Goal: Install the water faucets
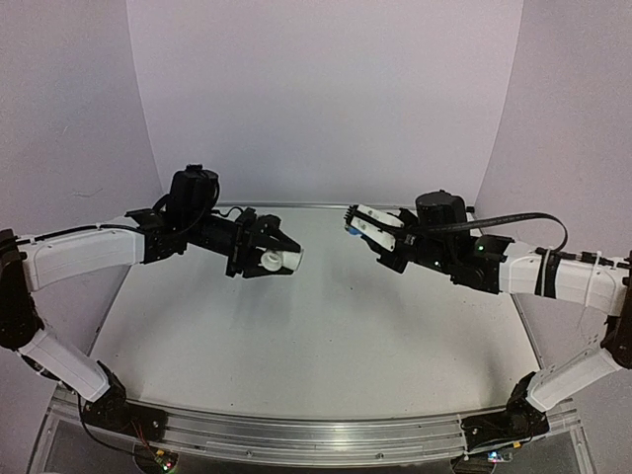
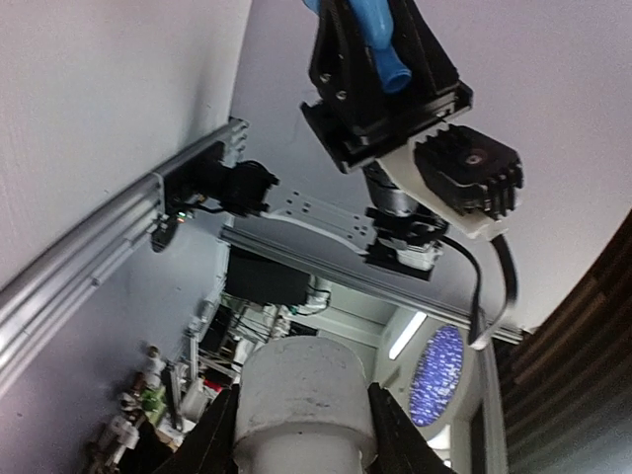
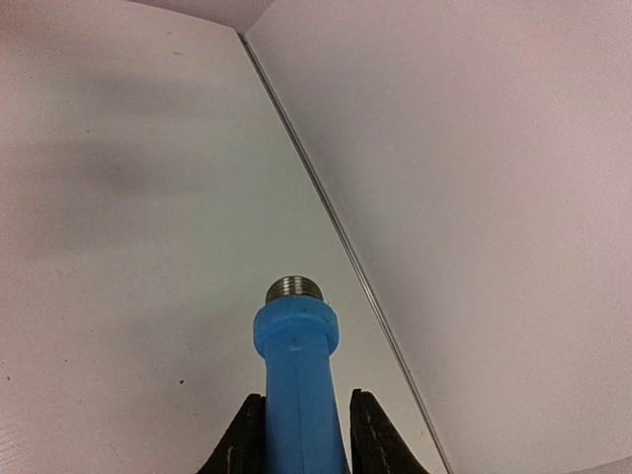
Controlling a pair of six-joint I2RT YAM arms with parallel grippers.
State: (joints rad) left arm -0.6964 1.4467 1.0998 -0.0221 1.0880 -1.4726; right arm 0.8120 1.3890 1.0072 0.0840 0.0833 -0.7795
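Note:
My left gripper (image 1: 275, 260) is shut on the white pipe fitting (image 1: 281, 261) and holds it in the air, its open end pointing right. In the left wrist view the fitting (image 2: 302, 390) sits between the fingers (image 2: 219, 434). My right gripper (image 1: 357, 225) is shut on the blue tap (image 1: 349, 230), held in the air and pointing left at the fitting, with a gap between them. In the right wrist view the tap (image 3: 296, 385) sticks out past the fingers, its silvery threaded end (image 3: 295, 289) foremost. The left wrist view also shows the tap (image 2: 380, 39) in the right gripper (image 2: 385, 84).
The white table (image 1: 316, 336) lies below both arms, with white backdrop walls (image 1: 326, 99) behind and at the sides. An aluminium rail (image 1: 296, 434) runs along the near edge. The seam of table and wall (image 3: 336, 232) shows in the right wrist view.

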